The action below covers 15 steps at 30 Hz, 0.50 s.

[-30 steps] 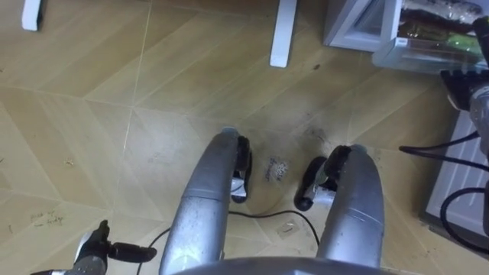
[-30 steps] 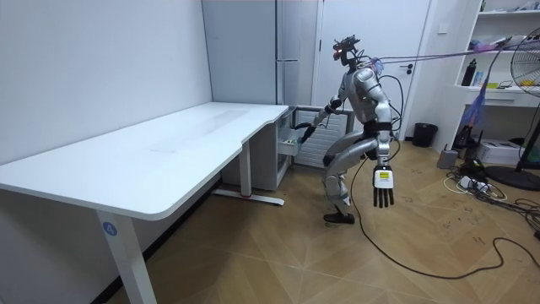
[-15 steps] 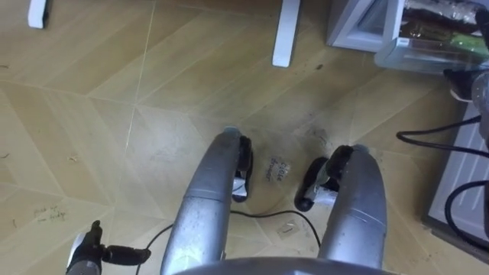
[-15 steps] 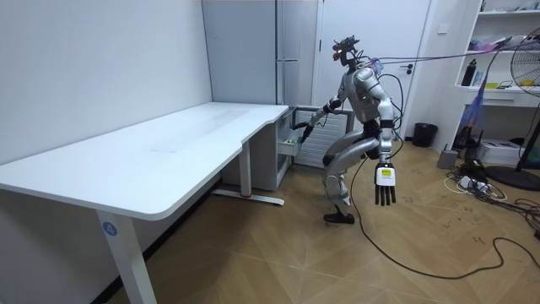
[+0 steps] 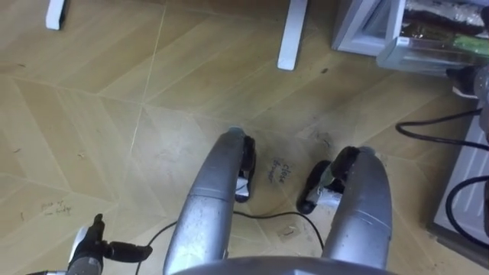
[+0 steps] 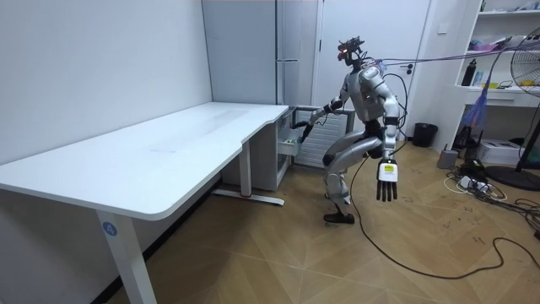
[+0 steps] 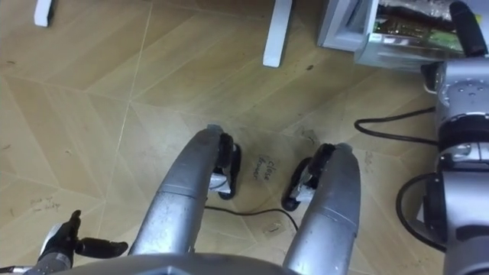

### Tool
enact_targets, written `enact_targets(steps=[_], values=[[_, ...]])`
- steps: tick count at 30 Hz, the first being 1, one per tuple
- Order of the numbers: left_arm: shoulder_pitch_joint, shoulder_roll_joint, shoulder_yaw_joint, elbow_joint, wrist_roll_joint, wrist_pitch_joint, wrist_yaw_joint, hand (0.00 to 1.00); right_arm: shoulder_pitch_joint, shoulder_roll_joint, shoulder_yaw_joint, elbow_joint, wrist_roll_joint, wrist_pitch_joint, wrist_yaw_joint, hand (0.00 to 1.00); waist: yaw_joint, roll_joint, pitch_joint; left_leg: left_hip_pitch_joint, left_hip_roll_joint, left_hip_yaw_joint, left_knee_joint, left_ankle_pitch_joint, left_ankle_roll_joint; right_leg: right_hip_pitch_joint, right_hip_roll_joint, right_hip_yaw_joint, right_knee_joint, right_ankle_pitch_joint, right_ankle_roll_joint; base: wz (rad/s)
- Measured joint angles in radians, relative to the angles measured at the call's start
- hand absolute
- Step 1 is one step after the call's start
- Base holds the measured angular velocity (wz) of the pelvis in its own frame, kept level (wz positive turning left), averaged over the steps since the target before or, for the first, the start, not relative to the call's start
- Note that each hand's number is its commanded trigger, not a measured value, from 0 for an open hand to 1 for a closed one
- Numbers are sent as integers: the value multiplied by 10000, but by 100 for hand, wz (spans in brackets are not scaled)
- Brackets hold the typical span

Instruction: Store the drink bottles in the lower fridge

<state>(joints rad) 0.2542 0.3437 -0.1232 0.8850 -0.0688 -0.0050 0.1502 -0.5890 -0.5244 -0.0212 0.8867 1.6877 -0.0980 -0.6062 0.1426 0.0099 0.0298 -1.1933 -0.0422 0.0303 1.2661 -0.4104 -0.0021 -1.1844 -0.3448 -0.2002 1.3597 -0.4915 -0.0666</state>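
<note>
The fridge [image 6: 295, 51] stands grey and tall behind the desk's end, with its lower drawer [image 6: 291, 139] pulled out. In the eye views that clear drawer [image 5: 428, 50] sits at the upper right, with green and brown packed things inside; I cannot make out single drinks. My right arm reaches to the drawer, and my right hand [image 7: 461, 21] lies at its rim with the fingers mostly hidden. My left hand [image 6: 385, 181] hangs beside my hip with straight fingers and holds nothing; it also shows low at the left [image 5: 88, 252]. I stand with bent knees before the drawer.
A long white desk [image 6: 169, 143] runs along the wall, and one of its feet [image 5: 293, 34] stands just ahead of me. A dark cable [image 5: 267, 218] crosses the wooden floor by my feet. A bin [image 6: 424, 133], shelves and a fan stand at the room view's right.
My upper body has moved back a little and my left hand has swung slightly toward the room view's right. The eye view has shifted with it. The right arm stays at the drawer.
</note>
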Motion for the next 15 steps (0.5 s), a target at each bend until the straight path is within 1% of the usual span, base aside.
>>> enact_targets(steps=[3,5,7,8,10,12,13,15], values=[[60,-1,1,-83,45,-19,11,0,0,0,-4,-213,9,-76,-258,0,5,22,-11,-2,0,-15,-38,24,-38,1,-7,-26,-2,-13,-29,1],[172,-1,3,-240,62,-62,150,0,-1,-1,-7,-506,26,-221,-366,0,14,52,-27,11,-5,-11,-75,36,-59,14,-52,-55,-9,-22,-49,0],[176,0,8,-239,64,-152,216,0,-27,-1,-7,-849,31,-364,-355,0,33,93,-25,37,-9,-19,-98,57,-98,84,-75,-97,-12,-37,-88,8],[176,0,6,-239,60,-208,231,0,-144,-1,-6,-956,52,-404,-346,0,37,131,-26,93,-11,-46,-119,54,-94,186,-132,-186,-22,-78,-137,12],[200,1,1,-235,41,-283,277,0,-435,0,-8,-968,138,-494,-342,0,96,141,-21,176,-17,-70,-169,46,-98,288,-202,-281,-44,-130,-203,9],[226,1,-3,-234,7,-291,319,0,-747,0,-9,-968,149,-624,-274,0,126,145,-20,191,-21,-108,-192,35,-117,338,-230,-345,-46,-165,-202,8],[222,6,-1,-221,0,-290,338,0,-895,1,-13,-981,132,-734,-134,0,129,145,-20,199,-46,-187,-193,26,-146,368,-236,-415,-47,-183,-197,12],[214,6,-21,-194,1,-290,338,0,-992,2,-13,-1098,133,-803,231,0,153,142,-19,201,-56,-301,-182,0,-200,453,-221,-523,-54,-221,-259,10]])
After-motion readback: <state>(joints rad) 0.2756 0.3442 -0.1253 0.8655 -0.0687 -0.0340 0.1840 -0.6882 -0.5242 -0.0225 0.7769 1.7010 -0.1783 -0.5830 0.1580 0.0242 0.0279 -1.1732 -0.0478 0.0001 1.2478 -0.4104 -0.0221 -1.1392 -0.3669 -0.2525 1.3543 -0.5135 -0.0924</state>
